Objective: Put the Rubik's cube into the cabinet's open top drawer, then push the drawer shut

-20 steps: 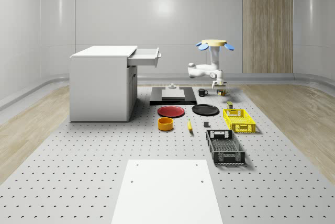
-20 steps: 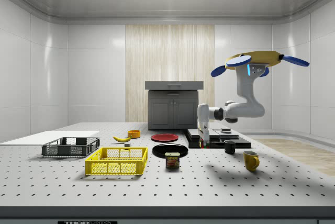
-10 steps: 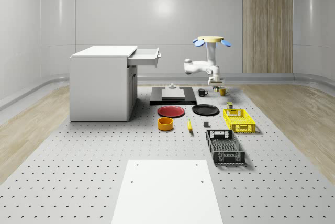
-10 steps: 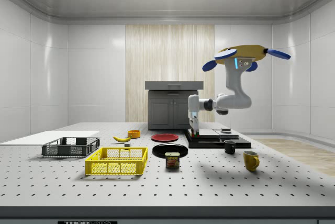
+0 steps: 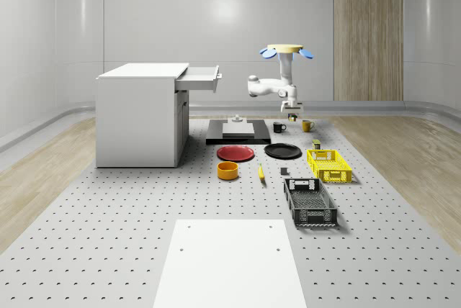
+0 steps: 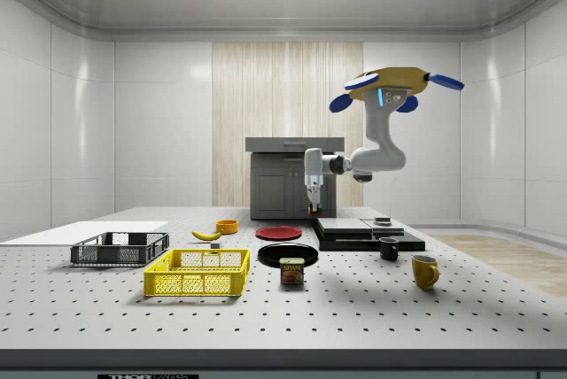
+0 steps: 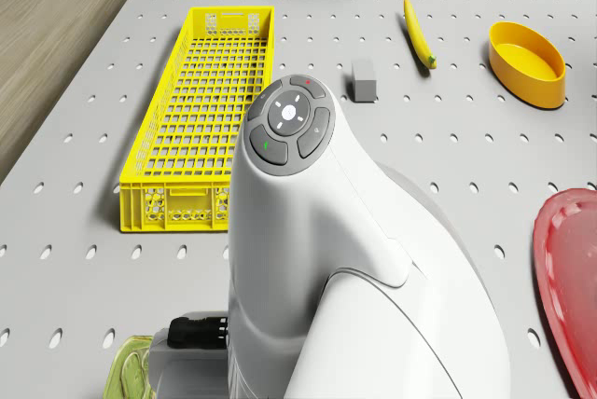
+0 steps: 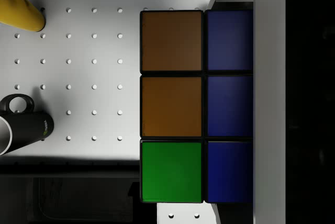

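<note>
The drone carries the Rubik's cube in the air above the table.

The drone (image 5: 286, 50) hovers over the far part of the table (image 5: 144, 229), above the black mug (image 5: 278, 127) and the yellow mug (image 5: 307, 126). Its arm bends down, and the gripper (image 5: 291, 113) hangs to the side of the mugs, pinching the Rubik's cube (image 8: 196, 106) between its fingers. In the wrist view the cube shows brown, green and blue squares, with the black mug on the table below it. The cabinet (image 5: 140, 114) stands well apart, at the whole-scene view's left, and its top drawer (image 5: 198, 78) is pulled open. In the side view the gripper (image 6: 313, 207) hangs above the black tray (image 6: 359, 233).
</note>
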{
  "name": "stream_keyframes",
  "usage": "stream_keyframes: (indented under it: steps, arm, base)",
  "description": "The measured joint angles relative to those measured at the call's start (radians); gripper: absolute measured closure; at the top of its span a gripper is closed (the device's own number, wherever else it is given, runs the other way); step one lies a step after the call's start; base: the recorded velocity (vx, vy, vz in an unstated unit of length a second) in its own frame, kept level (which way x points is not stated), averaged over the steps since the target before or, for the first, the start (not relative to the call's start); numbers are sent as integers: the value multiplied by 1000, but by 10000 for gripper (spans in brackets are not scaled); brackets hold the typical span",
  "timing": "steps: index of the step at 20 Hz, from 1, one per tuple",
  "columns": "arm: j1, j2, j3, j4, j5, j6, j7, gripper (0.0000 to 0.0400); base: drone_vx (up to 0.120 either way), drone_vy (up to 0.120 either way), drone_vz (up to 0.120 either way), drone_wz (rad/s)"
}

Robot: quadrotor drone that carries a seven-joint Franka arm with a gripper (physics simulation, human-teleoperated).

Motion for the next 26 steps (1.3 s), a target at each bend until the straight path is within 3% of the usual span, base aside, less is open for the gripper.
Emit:
stream_keyframes:
  steps: [8, 26]
  arm:
    - [-2, -16, 2, 0, 7, 15, 1, 75]
    - [-4, -45, 6, 1, 18, 42, 3, 75]
  base:
    - [120, -120, 120, 0]
    - [0, -120, 120, 0]
